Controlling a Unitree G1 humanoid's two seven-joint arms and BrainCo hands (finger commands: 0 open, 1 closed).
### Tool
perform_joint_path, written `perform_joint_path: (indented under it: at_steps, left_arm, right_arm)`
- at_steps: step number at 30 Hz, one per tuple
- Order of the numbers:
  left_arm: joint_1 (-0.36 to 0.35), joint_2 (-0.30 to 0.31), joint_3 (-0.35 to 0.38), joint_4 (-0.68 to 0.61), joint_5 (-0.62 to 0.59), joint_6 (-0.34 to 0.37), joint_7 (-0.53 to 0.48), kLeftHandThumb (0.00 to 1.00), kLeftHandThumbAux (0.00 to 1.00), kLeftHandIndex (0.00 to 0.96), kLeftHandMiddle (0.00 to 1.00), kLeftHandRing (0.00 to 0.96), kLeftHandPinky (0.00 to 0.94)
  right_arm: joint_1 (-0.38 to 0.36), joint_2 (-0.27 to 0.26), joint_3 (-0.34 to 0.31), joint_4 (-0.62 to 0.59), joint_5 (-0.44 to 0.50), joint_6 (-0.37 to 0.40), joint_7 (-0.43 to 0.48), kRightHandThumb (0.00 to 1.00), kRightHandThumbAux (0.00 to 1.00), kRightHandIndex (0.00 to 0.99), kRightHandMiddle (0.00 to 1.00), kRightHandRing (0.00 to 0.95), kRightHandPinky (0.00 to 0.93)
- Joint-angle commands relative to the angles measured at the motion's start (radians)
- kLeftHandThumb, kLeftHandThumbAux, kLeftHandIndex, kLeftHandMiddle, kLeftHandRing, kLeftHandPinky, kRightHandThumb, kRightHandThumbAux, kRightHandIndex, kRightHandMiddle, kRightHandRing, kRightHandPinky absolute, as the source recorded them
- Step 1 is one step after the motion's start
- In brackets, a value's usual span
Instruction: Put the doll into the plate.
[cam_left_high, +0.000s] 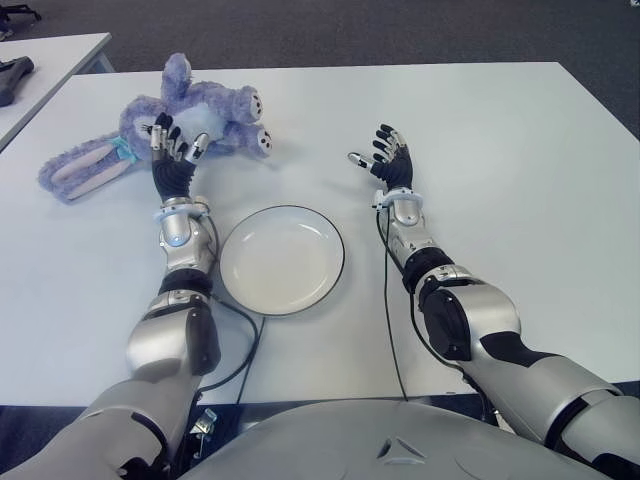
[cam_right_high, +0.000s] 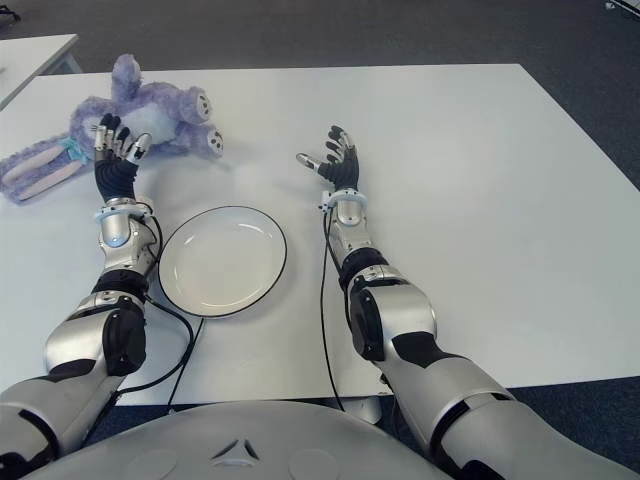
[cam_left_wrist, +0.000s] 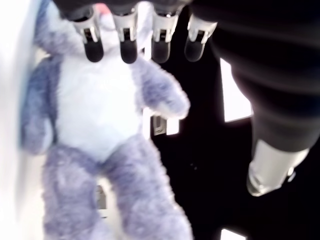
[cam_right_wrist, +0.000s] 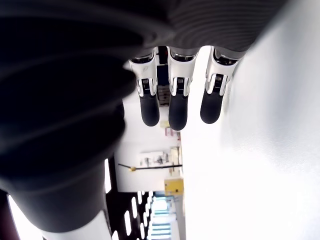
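A purple plush rabbit doll (cam_left_high: 195, 112) with long pink-lined ears lies on the white table (cam_left_high: 480, 130) at the far left. My left hand (cam_left_high: 172, 142) stands just in front of the doll, fingers spread and holding nothing; the left wrist view shows the doll (cam_left_wrist: 95, 125) close beyond the fingertips (cam_left_wrist: 127, 50). A white plate (cam_left_high: 282, 259) with a dark rim sits near me, between my two arms. My right hand (cam_left_high: 385, 155) is raised right of the plate, fingers relaxed and empty.
A second white table (cam_left_high: 40, 60) stands at the far left with a dark object (cam_left_high: 12, 78) on it. Black cables (cam_left_high: 390, 330) run along both forearms over the table. Dark carpet lies beyond the table's far edge.
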Motion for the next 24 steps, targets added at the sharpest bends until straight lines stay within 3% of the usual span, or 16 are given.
perform_joint_path:
  at_steps: [1, 7, 19, 24]
  left_arm:
    - [0.347, -0.115, 0.076, 0.121, -0.085, -0.069, 0.030, 0.000, 0.661, 0.010, 0.052, 0.038, 0.046]
    - [0.349, -0.094, 0.089, 0.119, -0.088, -0.091, 0.031, 0.000, 0.665, 0.007, 0.057, 0.040, 0.046]
    - [0.371, -0.063, 0.087, 0.087, -0.046, -0.221, 0.101, 0.000, 0.691, 0.013, 0.050, 0.034, 0.045]
    - [0.371, -0.049, 0.085, 0.068, -0.029, -0.267, 0.136, 0.000, 0.753, 0.020, 0.049, 0.039, 0.074]
  right_arm:
    - [0.191, 0.131, -0.003, 0.120, -0.002, 0.158, -0.012, 0.017, 0.936, 0.132, 0.160, 0.155, 0.178]
    - [0.191, 0.132, -0.004, 0.120, -0.001, 0.158, -0.012, 0.020, 0.940, 0.134, 0.161, 0.156, 0.179]
    - [0.190, 0.133, -0.006, 0.119, -0.001, 0.158, -0.013, 0.049, 0.935, 0.139, 0.164, 0.160, 0.182]
    - [0.189, 0.133, -0.006, 0.120, -0.002, 0.160, -0.013, 0.049, 0.929, 0.140, 0.165, 0.159, 0.177]
